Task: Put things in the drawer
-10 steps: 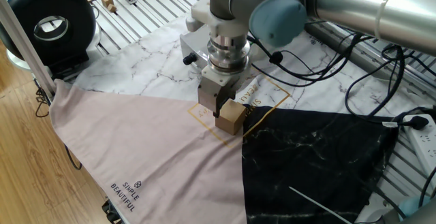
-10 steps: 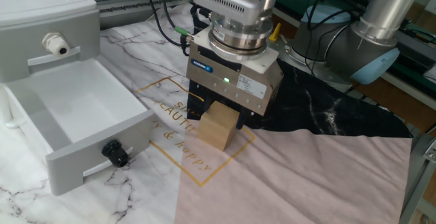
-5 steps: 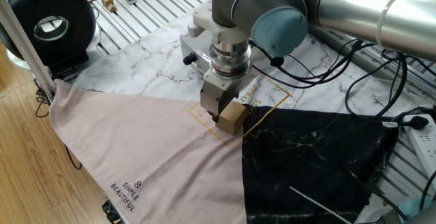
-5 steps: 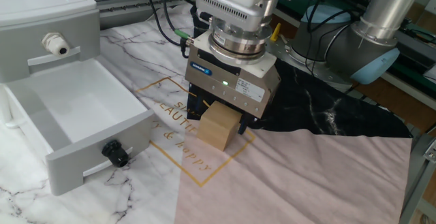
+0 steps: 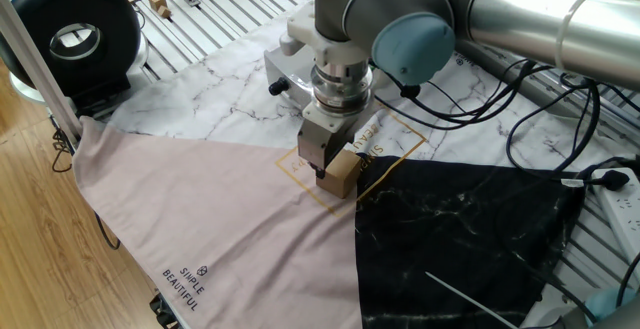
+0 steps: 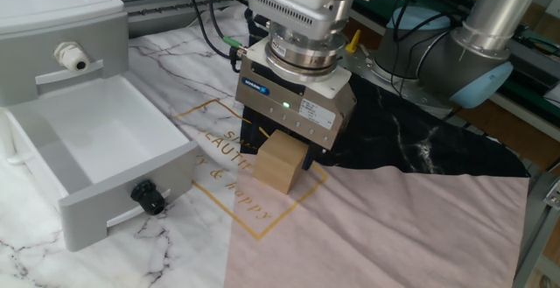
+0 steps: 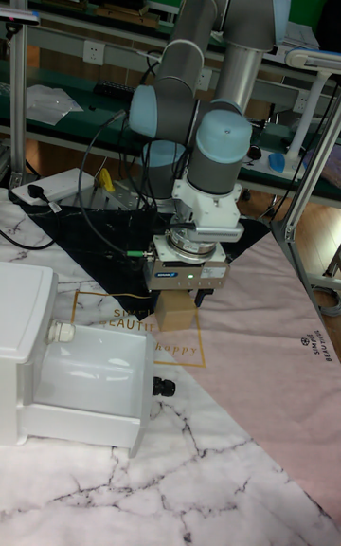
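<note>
One fixed view: tool down around the tan cube on the bench cloth; looks clamped on it, though the fingers are mostly hidden; other fixed view: white drawer pulled open, nothing inside; tall fixed view: cube just beside the drawer, so carry and drop remain.

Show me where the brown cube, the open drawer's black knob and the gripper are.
brown cube [image 6: 280, 164], the other fixed view, on its front face.
black knob [image 6: 149, 198], the other fixed view, on the knob's round body at the drawer front.
gripper [image 5: 324, 172], one fixed view, at its fingertips beside the cube.
</note>
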You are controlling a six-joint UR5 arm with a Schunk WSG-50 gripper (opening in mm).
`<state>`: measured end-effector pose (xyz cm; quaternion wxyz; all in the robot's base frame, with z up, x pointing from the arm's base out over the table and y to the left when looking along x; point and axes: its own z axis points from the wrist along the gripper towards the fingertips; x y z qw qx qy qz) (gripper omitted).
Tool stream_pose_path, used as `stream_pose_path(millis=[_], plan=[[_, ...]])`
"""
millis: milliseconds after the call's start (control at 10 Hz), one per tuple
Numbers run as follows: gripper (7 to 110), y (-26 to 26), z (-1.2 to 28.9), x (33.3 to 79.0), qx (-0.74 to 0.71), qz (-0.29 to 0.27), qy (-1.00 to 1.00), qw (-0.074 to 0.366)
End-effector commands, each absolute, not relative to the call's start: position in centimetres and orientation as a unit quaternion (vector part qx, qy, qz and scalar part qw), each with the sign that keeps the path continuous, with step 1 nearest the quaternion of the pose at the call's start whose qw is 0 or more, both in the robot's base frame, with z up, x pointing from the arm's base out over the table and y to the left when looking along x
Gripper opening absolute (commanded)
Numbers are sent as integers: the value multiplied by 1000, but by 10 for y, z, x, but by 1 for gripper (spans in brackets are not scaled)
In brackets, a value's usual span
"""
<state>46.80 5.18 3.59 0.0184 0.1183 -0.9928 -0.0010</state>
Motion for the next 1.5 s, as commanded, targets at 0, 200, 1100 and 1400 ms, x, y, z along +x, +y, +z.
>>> stream_pose_path(millis=[0,200,1100,1400], plan=[[66,54,30,466,107,-16,-994,23],[66,54,28,465,107,-19,-994,26],[66,60,18,469,98,-18,-995,20],[44,59,18,467,95,-15,-995,24]])
